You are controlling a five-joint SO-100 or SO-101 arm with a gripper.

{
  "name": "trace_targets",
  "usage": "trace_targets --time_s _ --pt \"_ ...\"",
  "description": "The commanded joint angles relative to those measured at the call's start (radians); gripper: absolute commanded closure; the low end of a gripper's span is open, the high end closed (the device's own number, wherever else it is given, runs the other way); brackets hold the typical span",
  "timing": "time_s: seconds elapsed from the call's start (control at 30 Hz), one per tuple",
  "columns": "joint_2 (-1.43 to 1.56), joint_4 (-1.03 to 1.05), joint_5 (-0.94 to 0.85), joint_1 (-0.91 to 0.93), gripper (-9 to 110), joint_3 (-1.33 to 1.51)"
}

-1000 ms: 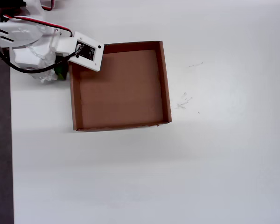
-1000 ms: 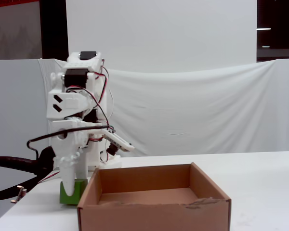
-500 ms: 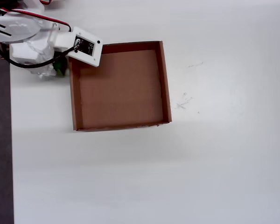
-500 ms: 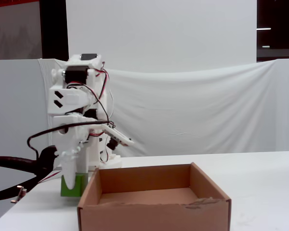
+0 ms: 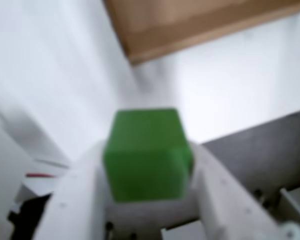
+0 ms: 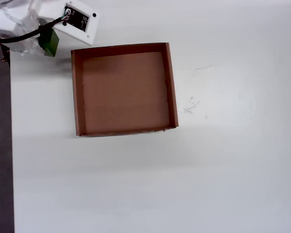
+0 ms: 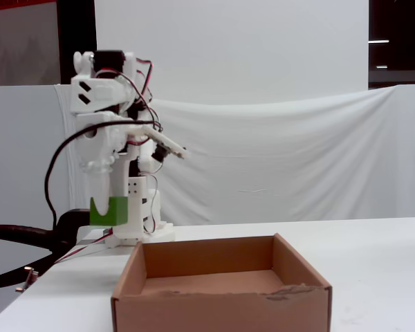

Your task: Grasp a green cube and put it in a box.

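**Cube gripped and raised; drop into the box is left to do**

The gripper (image 5: pixel 147 170) is clamped on the cube (image 5: pixel 146 152), one white finger on each side of it in the wrist view. In the fixed view the cube (image 7: pixel 108 210) hangs well above the table (image 7: pixel 373 256), higher than the box (image 7: pixel 221 304) walls and off to the left of them. From overhead the cube (image 6: pixel 50 42) sits just outside the box (image 6: pixel 172 82), near its upper-left corner. The box floor is bare. So the grasp and lift look done. What is left, by my reading: carry the cube over the box, lower it, and release.
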Motion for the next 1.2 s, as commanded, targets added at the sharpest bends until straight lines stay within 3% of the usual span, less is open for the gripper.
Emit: trace_targets --time_s 0.0,0.43,1.17 --pt "-0.008 0.020 0.043 0.002 90 -0.101" --pt "-0.218 -0.196 0.434 -0.117 89 -0.170" --pt "-0.365 -0.383 0.657 -0.273 89 -0.133"
